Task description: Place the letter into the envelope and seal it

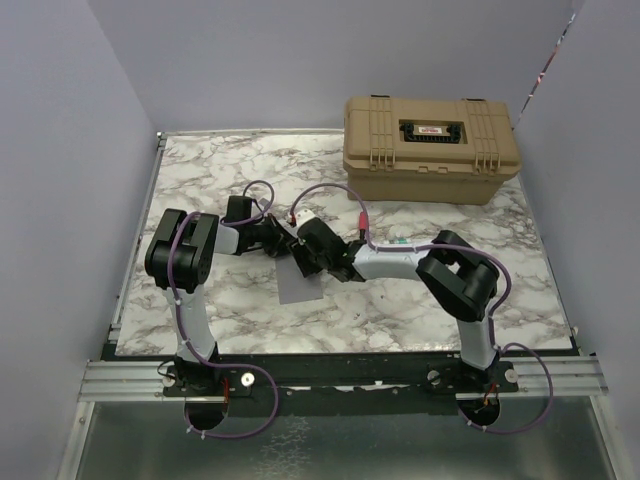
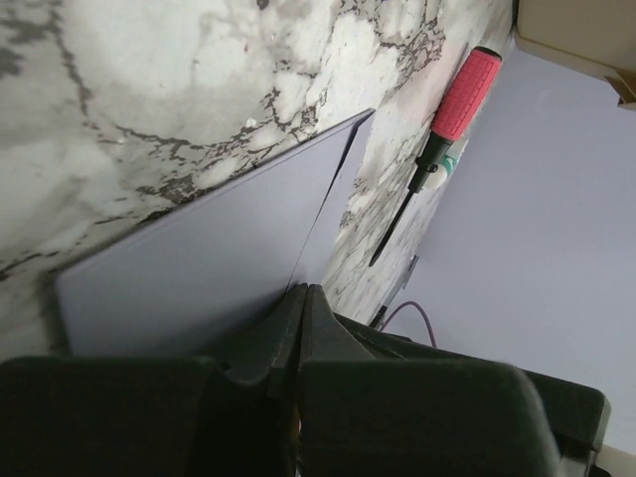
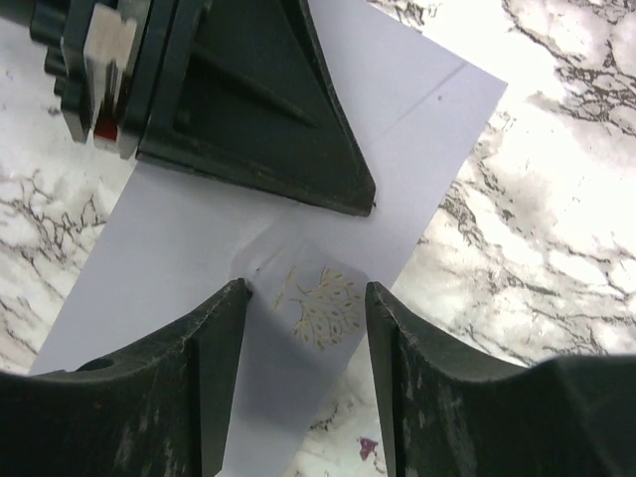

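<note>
Left arm [image 1: 185,255] and right arm [image 1: 385,262]: black joint housings, white link shells. A purple cable [image 2: 412,305] runs rearward from each claw along the links. Left gripper [image 2: 303,298]: two black wedge-shaped fingers. Right gripper [image 3: 306,298]: black fingers [image 3: 214,388], faces scuffed and speckled. Behind the left claw's tips sits a grey metal block [image 3: 99,60] bearing a red mark, possibly a connector.

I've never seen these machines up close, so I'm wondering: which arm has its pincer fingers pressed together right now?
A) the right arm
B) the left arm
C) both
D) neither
B: the left gripper has its two fingers closed flat against each other at the envelope, while the right gripper has its fingers standing apart, with the envelope's paper showing between them.
</note>
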Robot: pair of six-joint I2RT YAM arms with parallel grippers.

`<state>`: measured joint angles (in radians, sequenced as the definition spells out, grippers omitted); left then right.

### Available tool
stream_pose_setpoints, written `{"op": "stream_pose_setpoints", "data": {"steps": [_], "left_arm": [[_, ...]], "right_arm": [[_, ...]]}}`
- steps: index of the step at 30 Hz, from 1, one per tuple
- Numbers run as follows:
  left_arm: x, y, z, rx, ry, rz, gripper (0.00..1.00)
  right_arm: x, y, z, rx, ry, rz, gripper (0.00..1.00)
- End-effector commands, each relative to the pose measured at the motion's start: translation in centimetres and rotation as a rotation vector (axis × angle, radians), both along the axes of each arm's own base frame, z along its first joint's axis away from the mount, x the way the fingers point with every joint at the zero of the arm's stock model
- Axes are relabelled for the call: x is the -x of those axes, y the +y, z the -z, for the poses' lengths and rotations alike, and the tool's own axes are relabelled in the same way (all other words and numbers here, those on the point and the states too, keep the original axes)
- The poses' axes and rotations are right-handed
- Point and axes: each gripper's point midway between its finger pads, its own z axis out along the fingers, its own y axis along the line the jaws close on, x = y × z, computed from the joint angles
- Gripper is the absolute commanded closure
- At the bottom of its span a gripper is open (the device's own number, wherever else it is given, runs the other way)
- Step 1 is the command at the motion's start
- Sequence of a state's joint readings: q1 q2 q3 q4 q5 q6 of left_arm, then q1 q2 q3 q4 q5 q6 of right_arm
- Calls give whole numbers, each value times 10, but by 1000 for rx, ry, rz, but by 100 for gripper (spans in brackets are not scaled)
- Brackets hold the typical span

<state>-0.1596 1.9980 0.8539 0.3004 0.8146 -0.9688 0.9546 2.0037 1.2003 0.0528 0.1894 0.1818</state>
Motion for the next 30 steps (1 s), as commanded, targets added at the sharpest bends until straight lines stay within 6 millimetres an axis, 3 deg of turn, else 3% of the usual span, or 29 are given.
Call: {"op": "stream_pose_setpoints", "data": {"steps": [1,9,15,20,25,30], "left_arm": [[58,48,100,-316,309,-99,100],[57,49,101,-321,307,-99,100],[55,49,100,-323,308,-103,100],[54,48,98,-320,302,-100,100],[44,40,81,-270,248,-64,100],[10,29,33,-217,38,-8,100]], "right_arm": [[94,-84,84,365,324,-85,48],[117,-105,83,416,404,-60,73],[136,-116,80,435,448,-55,76],[146,-120,74,431,491,-24,90],[128,-106,48,373,426,44,96],[95,-73,5,230,321,126,95]]}}
